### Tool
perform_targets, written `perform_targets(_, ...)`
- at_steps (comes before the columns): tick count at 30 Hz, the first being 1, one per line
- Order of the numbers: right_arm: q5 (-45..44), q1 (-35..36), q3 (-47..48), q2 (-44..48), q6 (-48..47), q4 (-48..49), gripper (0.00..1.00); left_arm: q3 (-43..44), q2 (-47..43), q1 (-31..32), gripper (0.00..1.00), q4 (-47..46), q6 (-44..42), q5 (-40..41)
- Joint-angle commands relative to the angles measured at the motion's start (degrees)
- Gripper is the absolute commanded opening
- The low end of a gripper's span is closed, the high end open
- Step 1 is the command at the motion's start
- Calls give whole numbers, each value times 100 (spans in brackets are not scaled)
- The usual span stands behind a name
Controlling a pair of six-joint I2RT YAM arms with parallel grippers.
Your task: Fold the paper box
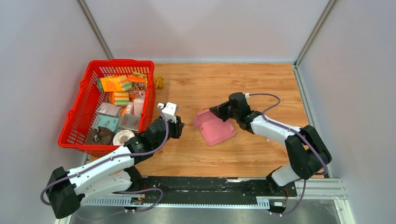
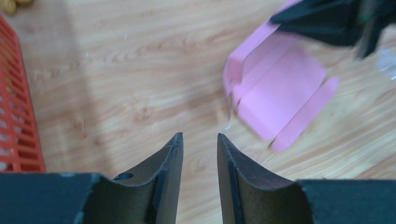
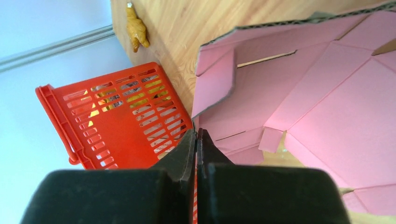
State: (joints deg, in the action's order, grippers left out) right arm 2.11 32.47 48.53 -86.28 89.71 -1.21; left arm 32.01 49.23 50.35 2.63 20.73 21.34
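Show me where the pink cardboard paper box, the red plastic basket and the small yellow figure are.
pink thin cardboard paper box point(image 1: 217, 131), top view, on its flat middle panel.
red plastic basket point(image 1: 121, 61), top view, on its far rim.
small yellow figure point(image 1: 159, 82), top view, on its body.

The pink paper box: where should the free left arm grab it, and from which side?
Probably best the upright end wall of the paper box that faces the left gripper, approached from that side with jaws astride it. It stands up as a thin edge, and the right gripper pinches the far corner.
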Motion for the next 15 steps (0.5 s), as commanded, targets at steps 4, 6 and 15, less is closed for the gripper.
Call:
perform_targets(4,403,-319,-511,-187,-1561,2484,0,-257,587,-157,40,141,186,2)
perform_targets(6,623,-416,-555,-449,-1667,2800,0,-265,675,-218,41,10,177,1)
perform_targets(15,1915,-917,-696,-1628,-1351,4770,0,165,1764,-385,32,-596,115,-552)
